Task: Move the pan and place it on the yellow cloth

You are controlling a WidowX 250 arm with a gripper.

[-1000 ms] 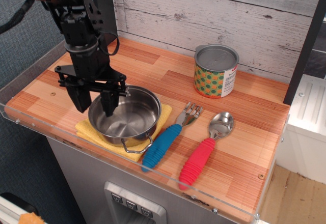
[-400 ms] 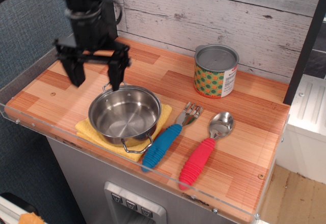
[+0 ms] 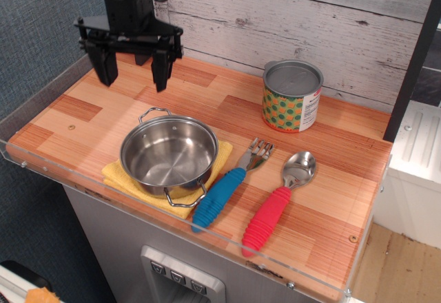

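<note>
Shiny round stainless-steel pan (image 3: 169, 155) with wire loop handles sits on the folded yellow towel cloth (image 3: 117, 175) near the front edge of the wooden desk (image 3: 331, 179).

The black gripper (image 3: 133, 71) hangs above the desk's back left part, well apart from the pan, its two fingers (image 3: 105, 63) spread wide and holding nothing. Beside the cloth lie a blue-handled fork (image 3: 227, 189) and a red-handled spoon (image 3: 275, 203); a green-and-orange patterned tin can (image 3: 292, 96) stands by the plank wall.
</note>
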